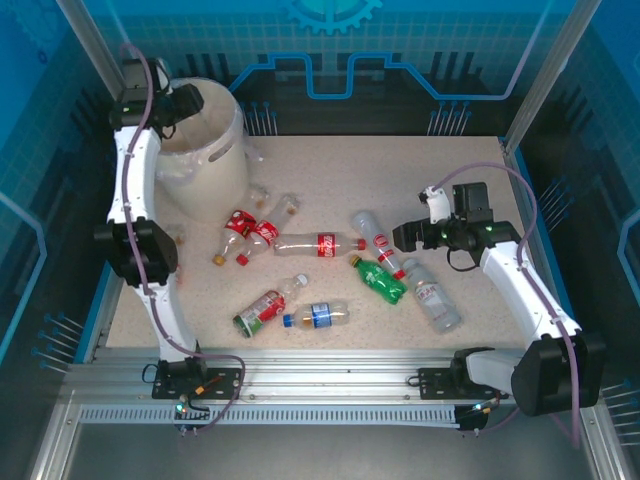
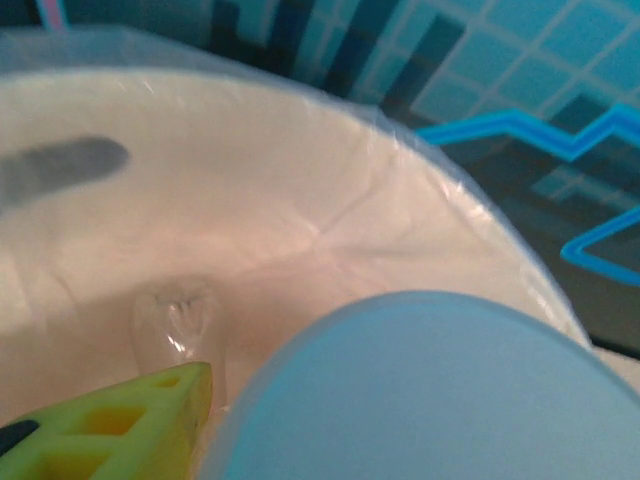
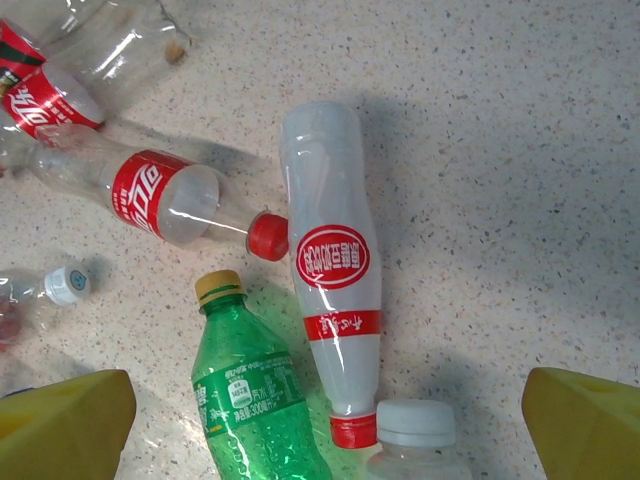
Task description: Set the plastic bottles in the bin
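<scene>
The cream-white bin [image 1: 205,150] stands at the far left, and its lined inside [image 2: 250,200] holds one clear bottle [image 2: 178,318]. My left gripper [image 1: 185,100] hangs over the bin's mouth. One yellow finger [image 2: 120,420] shows beside a blurred pale-blue bottle end [image 2: 430,390] held in its grip. Several plastic bottles lie on the table: a red-labelled one [image 1: 320,244], a green one [image 1: 380,280] and a blue-labelled one [image 1: 320,315]. My right gripper [image 3: 325,430] hovers open above the white red-labelled bottle [image 3: 330,270], the green bottle [image 3: 255,390] and a white-capped bottle [image 3: 415,425].
More bottles lie near the bin's foot [image 1: 250,228] and at the front left [image 1: 265,310]. A clear white-labelled bottle [image 1: 432,295] lies near the right arm. Blue enclosure walls [image 1: 350,60] ring the speckled table [image 1: 400,170].
</scene>
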`<state>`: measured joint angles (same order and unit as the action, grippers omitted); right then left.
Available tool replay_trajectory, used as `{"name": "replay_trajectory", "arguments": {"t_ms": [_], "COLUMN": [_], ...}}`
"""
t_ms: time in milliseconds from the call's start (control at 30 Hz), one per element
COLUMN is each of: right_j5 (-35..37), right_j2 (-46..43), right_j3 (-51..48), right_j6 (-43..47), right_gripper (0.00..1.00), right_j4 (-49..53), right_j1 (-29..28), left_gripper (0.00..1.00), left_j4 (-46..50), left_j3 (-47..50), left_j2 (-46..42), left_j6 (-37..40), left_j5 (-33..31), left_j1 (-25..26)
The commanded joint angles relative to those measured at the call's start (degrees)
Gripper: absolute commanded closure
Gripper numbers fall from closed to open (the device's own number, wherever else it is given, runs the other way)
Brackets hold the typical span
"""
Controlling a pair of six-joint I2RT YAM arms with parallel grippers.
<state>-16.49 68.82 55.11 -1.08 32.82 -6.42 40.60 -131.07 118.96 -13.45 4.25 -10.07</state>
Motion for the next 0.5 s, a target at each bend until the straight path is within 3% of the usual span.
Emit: {"name": "replay_trajectory", "arguments": {"t_ms": [0,300,467], "right_j5": [1.3,2.3,2.3], "right_j2": [-1.2,-2.1,-2.6], "right_j3": [-1.6,-2.8,-3.1], "right_j6": [0.5,-0.7,-1.2], "right_gripper": [0.00,0.01,0.02], "right_j4": [0.6,-0.7,-1.1], "right_j1": [-0.5,0.6,0.9], "left_gripper": [1.00,1.00,0.75], "left_j4": [3.8,5.7,5.4], "left_j3": [-1.1,1.6,2.9], "left_j2": [2.2,4.1,3.6], "left_j6": [3.8,5.8,6.2], "left_j5": [-0.4,0.8,1.9], "left_j1": [0.9,1.3,1.3]}}
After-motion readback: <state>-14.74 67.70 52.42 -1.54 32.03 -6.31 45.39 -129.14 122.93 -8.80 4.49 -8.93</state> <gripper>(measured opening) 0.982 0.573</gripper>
